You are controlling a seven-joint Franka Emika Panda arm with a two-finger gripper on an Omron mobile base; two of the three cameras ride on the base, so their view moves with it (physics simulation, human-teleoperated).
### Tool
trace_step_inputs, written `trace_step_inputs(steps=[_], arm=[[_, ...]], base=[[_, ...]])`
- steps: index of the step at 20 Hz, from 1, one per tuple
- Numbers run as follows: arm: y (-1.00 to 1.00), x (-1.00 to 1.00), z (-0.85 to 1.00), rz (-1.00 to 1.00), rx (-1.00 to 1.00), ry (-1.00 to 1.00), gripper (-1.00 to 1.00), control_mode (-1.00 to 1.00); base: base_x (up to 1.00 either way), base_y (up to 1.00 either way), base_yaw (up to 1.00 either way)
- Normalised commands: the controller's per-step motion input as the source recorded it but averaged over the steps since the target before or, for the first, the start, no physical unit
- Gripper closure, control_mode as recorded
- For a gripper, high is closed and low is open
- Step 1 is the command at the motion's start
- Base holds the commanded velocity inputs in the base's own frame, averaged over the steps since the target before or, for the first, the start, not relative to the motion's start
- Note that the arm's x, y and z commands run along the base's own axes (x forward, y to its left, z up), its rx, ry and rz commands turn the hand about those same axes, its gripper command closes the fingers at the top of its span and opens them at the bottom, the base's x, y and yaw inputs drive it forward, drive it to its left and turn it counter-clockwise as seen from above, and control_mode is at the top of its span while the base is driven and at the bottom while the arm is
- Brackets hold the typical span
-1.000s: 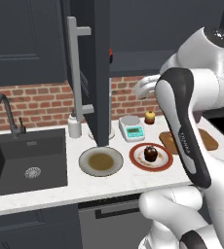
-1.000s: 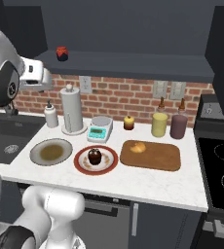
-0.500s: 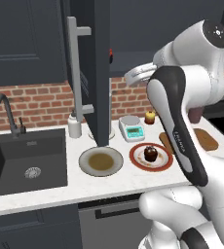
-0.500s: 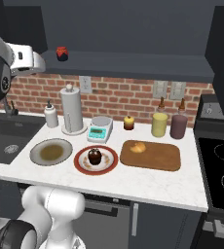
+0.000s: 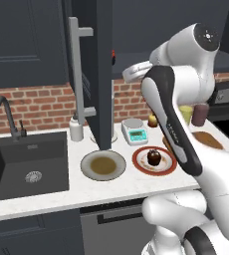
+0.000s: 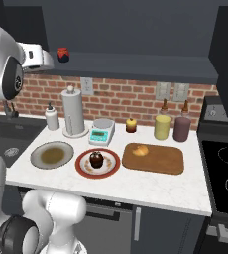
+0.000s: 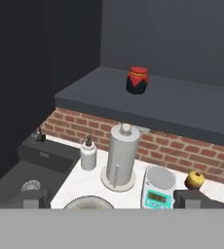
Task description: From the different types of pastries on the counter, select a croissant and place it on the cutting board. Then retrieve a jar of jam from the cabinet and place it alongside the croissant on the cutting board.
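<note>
no readable text, labels or numbers anywhere

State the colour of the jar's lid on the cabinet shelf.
Red: the jar of jam has a red lid over a dark body, clearest in the hand view.

Red brick backsplash wall ran behind everything. Below it at left, a dark inset sink; black cooktop far right.

On the counter sit two plates, one croissant, one muffin and one cutting board. One paper-towel roll, one scale and one red jar of jam also show.
</note>
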Motion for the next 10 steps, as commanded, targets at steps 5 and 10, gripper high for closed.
trace_step_inputs(steps=[5, 10], arm=[[0.00, 0.61, 0.00, 0.00, 0.00, -0.04, -1.00, -1.00], [0.00, 0.50, 0.00, 0.00, 0.00, -0.05, -1.00, -1.00]], base=[[0.00, 0.00, 0.00], [0.00, 0.00, 0.00]])
